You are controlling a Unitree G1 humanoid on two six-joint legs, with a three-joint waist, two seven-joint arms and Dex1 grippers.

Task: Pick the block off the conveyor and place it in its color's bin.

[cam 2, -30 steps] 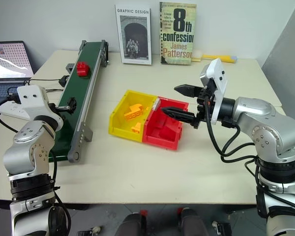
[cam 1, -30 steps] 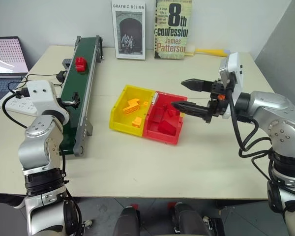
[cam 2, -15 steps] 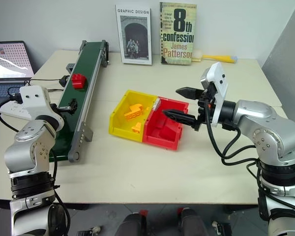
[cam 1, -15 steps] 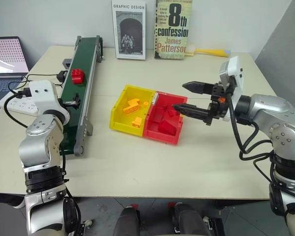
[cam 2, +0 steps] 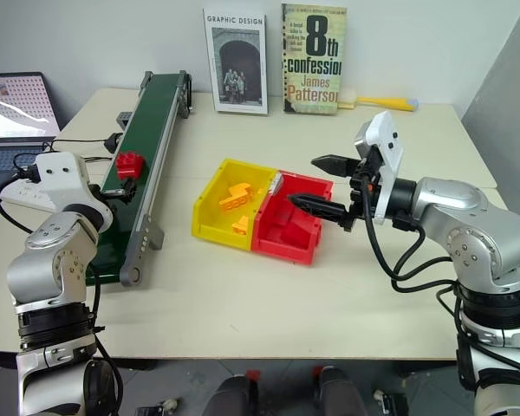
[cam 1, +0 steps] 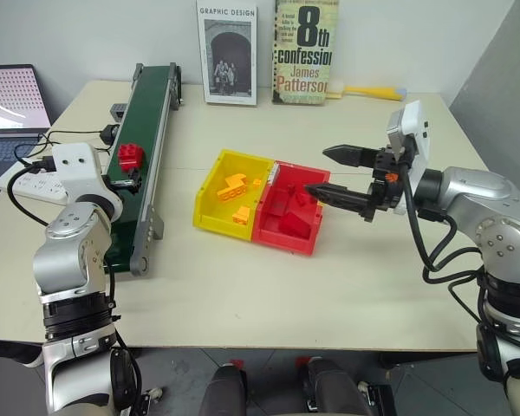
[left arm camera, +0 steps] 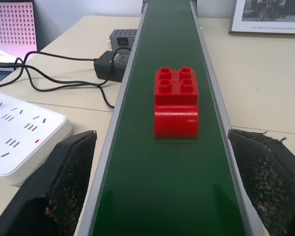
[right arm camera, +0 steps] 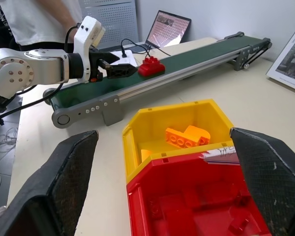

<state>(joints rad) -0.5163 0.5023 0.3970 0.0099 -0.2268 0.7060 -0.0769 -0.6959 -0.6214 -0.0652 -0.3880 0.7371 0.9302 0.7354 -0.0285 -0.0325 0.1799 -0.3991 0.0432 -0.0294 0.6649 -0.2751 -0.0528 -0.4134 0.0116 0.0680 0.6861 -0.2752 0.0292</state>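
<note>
The red block (left arm camera: 176, 101) rides studs-up on the dark green conveyor (cam 1: 152, 97), about midway along the belt. My left gripper (left arm camera: 162, 133) is open, level with the belt, one finger on each side of the frame; the block sits just beyond its fingertips (right arm camera: 130, 69). My right gripper (cam 1: 328, 171) hangs open and empty above the right edge of the red bin (cam 1: 282, 240), pointing left. The bin holds a few red bricks (cam 2: 288, 227).
A yellow bin (cam 1: 210, 217) with orange bricks touches the red bin's left side. A power strip (left arm camera: 19, 137), cables and an adapter (left arm camera: 113, 58) lie left of the conveyor, beside a laptop (cam 1: 9, 100). Two books (cam 1: 305, 52) stand at the back. A person (right arm camera: 39, 22) stands at the left side of the table.
The block has travelled down the belt towards my left gripper and now lies just in front of its fingers. Neither arm has moved.
</note>
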